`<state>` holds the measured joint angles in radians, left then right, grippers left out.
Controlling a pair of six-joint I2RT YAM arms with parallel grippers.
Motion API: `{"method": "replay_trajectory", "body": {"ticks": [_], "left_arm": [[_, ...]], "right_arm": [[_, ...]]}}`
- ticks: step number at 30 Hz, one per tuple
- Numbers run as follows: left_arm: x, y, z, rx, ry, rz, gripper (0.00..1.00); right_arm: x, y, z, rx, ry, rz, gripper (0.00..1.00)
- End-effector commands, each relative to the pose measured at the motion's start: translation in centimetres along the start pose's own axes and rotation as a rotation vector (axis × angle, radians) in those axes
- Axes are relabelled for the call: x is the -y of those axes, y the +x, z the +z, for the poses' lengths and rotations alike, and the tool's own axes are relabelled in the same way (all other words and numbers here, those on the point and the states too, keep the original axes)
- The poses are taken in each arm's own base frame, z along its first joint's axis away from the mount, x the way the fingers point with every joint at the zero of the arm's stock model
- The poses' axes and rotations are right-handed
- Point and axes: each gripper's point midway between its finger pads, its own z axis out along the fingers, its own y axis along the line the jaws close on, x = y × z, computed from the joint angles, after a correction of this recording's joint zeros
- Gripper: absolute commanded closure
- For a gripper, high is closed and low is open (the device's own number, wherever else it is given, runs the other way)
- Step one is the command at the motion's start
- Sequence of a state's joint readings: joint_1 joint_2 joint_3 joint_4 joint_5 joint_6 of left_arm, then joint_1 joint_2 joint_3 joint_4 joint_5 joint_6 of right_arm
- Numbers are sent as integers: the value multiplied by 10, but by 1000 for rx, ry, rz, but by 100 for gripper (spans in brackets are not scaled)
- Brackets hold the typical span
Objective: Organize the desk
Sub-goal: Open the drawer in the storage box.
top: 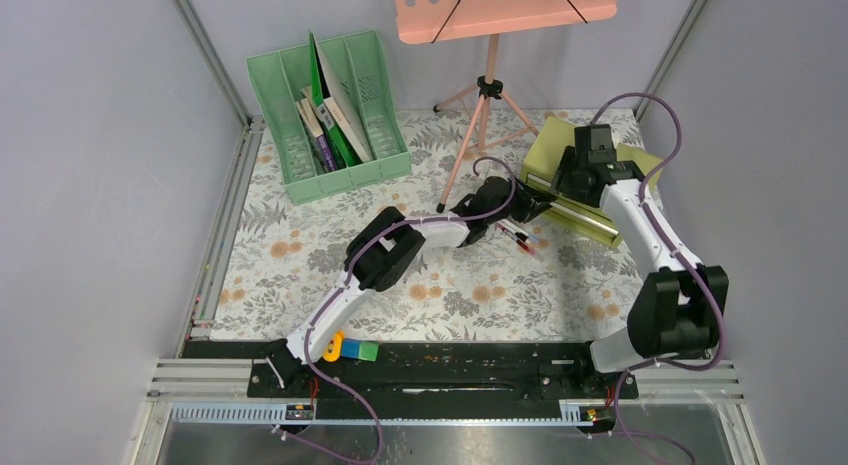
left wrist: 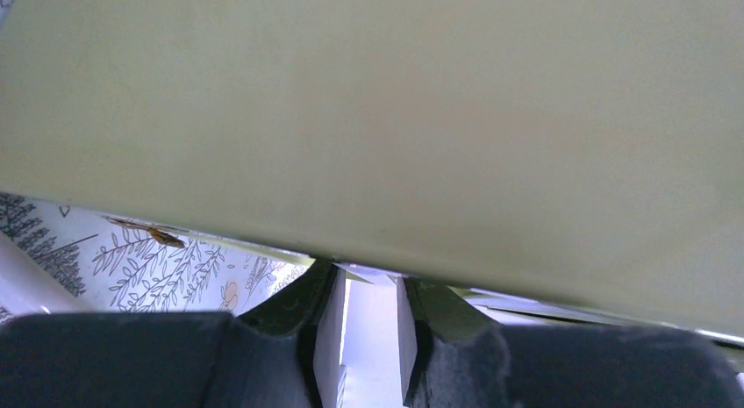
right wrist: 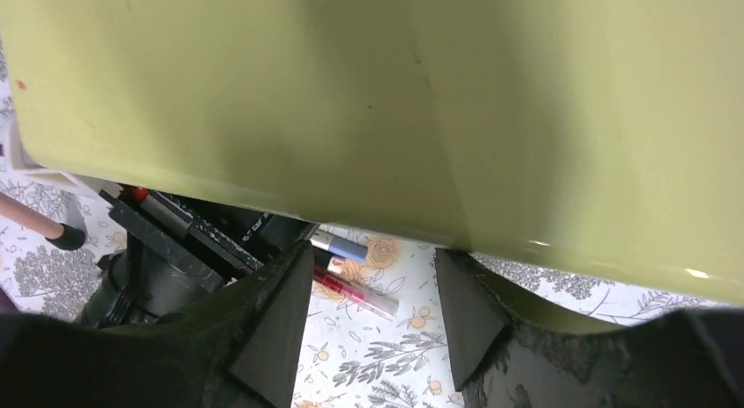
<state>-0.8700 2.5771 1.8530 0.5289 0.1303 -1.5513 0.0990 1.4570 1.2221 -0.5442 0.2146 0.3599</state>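
From above, the floral-cloth worktop (top: 300, 275) fills the railed frame, with a green file rack (top: 330, 115) at far left and an olive-green drawer box (top: 545, 155) at far right. The left arm (top: 385, 250) reaches to the box's near-left end, the right arm (top: 650, 235) bends over its top, and pens (top: 515, 235) lie just beside it. In the left wrist view, the left pincer (left wrist: 368, 272) is narrowly parted, its tips up against the box's lower edge with something pale in the gap; whether it grips anything I cannot tell. In the right wrist view, the right pincer (right wrist: 373, 250) stands about half open, tips at the box's edge, nothing between them.
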Motion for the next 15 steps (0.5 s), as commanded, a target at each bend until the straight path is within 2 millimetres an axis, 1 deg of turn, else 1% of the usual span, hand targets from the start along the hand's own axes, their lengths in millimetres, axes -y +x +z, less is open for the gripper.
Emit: {"method": "replay_trajectory", "body": {"ticks": [1,5,8,15], "left_arm": [[36,32,-6,-182,68,114,100],[32,38,-10,-247,71,87,100],[34,40,-18,-267,74,87,100],[49,44,-36,-277,90,96,100]], "right_arm": [[-11,-26,15,42,-5,22,40],[-10,-28,26,33,22,37,40],[-10,-32,31,40,28,49,39],[-9,-44,34,57,38,80,38]]}}
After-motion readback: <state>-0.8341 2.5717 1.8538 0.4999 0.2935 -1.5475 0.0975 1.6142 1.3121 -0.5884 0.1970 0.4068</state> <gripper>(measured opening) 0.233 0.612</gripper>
